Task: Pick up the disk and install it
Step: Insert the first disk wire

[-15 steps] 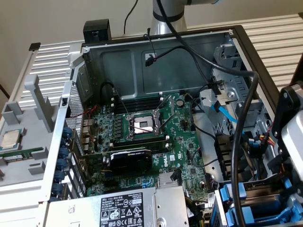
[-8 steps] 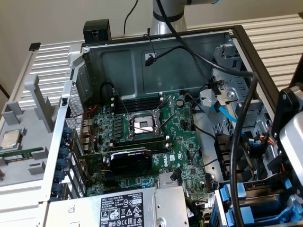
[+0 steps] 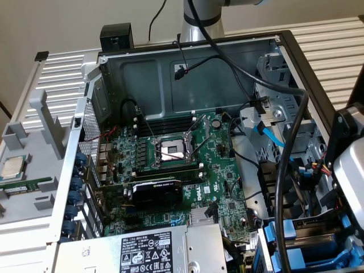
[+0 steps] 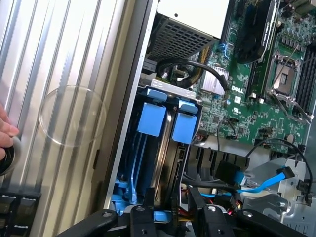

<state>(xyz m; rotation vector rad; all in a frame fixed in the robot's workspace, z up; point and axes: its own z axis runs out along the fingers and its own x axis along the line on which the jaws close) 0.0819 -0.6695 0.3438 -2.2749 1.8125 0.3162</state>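
Note:
The disk (image 4: 168,153) stands on edge in the drive bay at the case's corner, a dark metal slab between blue carrier tabs (image 4: 150,118). My gripper (image 4: 170,200) reaches down over its near end, one black finger on each side, not yet shut on it. In the exterior view the arm's wrist (image 3: 348,170) hangs over the blue drive bay (image 3: 296,250) at the lower right of the open computer case.
Motherboard (image 3: 182,165) with open CPU socket, black graphics card (image 3: 156,190) and grey power supply (image 3: 153,253) fill the case. Blue SATA cable (image 4: 261,180) and black cables (image 3: 284,170) run beside the bay. A person's hand (image 4: 5,131) rests on the ribbed panel. A CPU chip (image 3: 14,166) lies outside the case.

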